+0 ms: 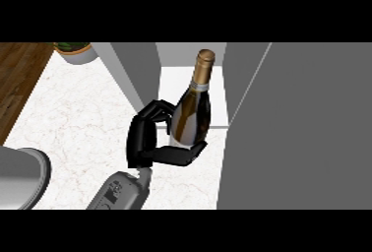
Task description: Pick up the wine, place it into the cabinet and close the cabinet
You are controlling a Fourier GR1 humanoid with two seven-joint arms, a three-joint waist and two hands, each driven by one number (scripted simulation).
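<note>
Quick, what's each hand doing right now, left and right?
Left hand: curled round the wine bottle, holding it at the open cabinet.
Right hand: not in view.

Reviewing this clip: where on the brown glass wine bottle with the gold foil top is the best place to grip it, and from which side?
Probably the wide lower body of the brown glass wine bottle with the gold foil top, approached from its left. It stands nearly upright, the neck is slim, and the grey cabinet door blocks its right. The black hand already curls round it there.
</note>
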